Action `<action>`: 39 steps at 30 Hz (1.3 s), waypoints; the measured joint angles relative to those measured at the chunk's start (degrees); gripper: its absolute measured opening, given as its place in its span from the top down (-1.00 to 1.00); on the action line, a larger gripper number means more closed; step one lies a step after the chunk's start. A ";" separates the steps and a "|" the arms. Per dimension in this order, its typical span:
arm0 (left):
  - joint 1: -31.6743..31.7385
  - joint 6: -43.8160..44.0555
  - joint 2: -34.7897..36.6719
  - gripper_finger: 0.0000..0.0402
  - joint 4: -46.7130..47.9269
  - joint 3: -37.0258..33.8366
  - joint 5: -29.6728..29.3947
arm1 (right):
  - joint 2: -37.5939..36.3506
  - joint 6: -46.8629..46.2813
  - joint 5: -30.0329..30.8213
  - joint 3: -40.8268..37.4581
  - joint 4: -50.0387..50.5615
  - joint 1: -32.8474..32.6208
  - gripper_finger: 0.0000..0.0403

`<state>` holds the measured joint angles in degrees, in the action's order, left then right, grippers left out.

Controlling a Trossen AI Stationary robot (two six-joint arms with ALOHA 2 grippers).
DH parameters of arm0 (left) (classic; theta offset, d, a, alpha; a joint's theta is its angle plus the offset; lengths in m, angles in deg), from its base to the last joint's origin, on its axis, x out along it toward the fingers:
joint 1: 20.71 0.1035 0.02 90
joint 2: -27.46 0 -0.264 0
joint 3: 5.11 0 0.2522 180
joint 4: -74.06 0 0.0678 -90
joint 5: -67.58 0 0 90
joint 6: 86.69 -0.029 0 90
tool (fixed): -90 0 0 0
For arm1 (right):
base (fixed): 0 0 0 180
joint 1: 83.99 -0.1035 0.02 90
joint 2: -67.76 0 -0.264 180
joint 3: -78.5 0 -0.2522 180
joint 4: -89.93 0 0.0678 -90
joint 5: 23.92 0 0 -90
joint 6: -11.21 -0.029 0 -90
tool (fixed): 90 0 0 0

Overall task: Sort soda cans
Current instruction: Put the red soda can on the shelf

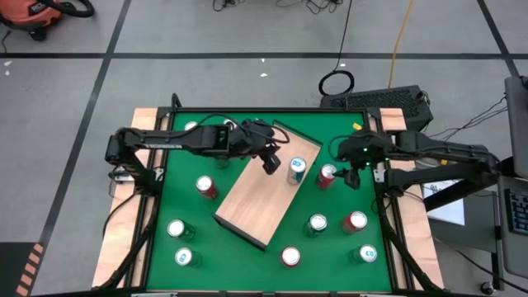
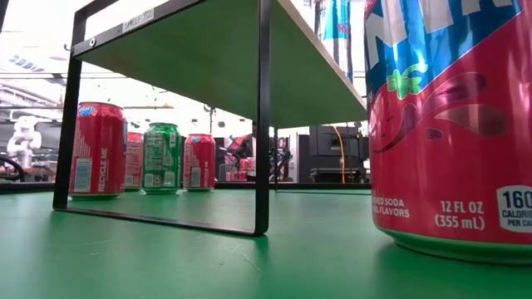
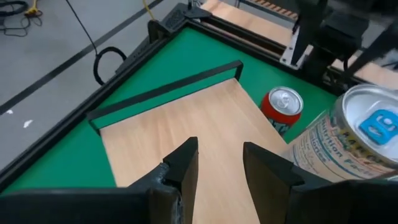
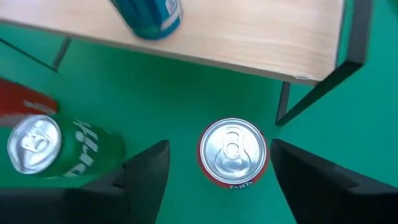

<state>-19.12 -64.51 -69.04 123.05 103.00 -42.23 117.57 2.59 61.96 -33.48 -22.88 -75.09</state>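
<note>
Glossy metal soda cans (image 1: 297, 170), matt wooden board (image 1: 266, 191), green felt-like table (image 1: 239, 256).

From above, I see my left hand (image 1: 271, 165) over the wooden board (image 1: 266, 194), my right hand (image 1: 338, 176) above a red can (image 1: 327, 176) on the green counter (image 1: 247, 264).

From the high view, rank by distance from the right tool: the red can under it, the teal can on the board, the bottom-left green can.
1. Red can, directly beneath the right tool.
2. Teal can, on the wooden board's right edge.
3. Green can, far bottom-left corner.
</note>
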 joint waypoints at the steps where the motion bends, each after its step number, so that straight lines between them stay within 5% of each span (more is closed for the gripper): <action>1: 0.00 0.04 0.26 0.37 0.33 0.00 -0.09 | 0.74 0.59 -0.01 0.00 -0.03 0.00 -0.42; 7: -0.02 0.04 1.14 0.37 1.82 0.00 -0.24 | 4.97 4.23 -0.13 -1.25 -0.79 0.00 -0.70; 12: -0.03 0.01 1.48 0.37 1.93 0.00 -0.24 | 7.46 4.83 -0.35 -4.19 -2.92 0.00 -0.75; 21: -0.04 -0.45 1.44 0.37 2.44 0.00 -0.65 | 12.82 6.46 1.18 -7.85 -8.69 0.02 -0.72; 30: -0.04 -0.55 1.43 0.37 4.85 0.00 -0.65 | 17.01 7.17 1.16 -7.71 -9.58 0.02 -0.48; 39: -0.04 -0.55 1.43 0.37 4.84 0.00 -0.65 | 16.13 6.24 1.18 -7.79 -10.19 0.01 -0.46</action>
<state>-19.16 -65.06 -67.61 127.89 103.00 -42.89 133.70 8.82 63.14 -41.27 -33.06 -75.08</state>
